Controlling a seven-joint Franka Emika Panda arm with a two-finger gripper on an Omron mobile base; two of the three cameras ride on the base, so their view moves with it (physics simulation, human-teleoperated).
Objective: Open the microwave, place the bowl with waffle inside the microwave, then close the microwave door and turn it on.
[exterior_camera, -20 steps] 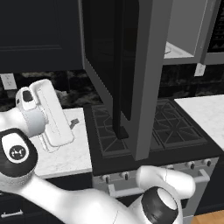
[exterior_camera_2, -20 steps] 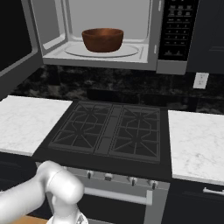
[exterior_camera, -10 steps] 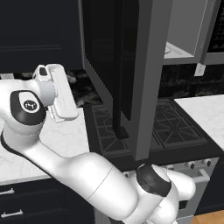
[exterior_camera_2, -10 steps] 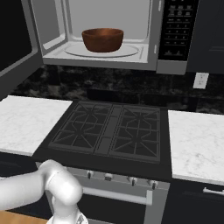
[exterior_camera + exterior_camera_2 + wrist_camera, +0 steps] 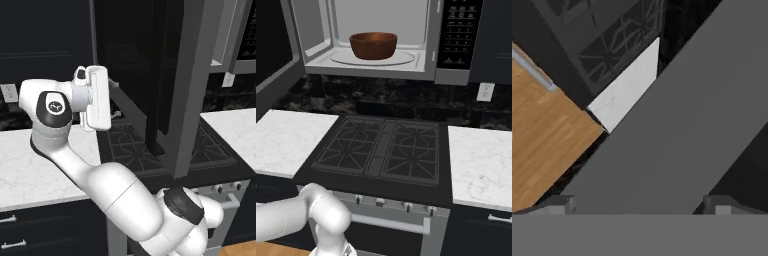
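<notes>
currently the bowl (image 5: 373, 45) sits inside the microwave (image 5: 381, 40), whose microwave door (image 5: 192, 85) stands swung open. the hand (image 5: 640, 204) is spread wide, holding nothing, facing the door's grey edge.

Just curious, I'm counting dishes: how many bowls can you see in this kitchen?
1. The reddish-brown bowl sits on the turntable inside the open microwave, above the stove. Others may be hidden in closed cabinets.
</notes>
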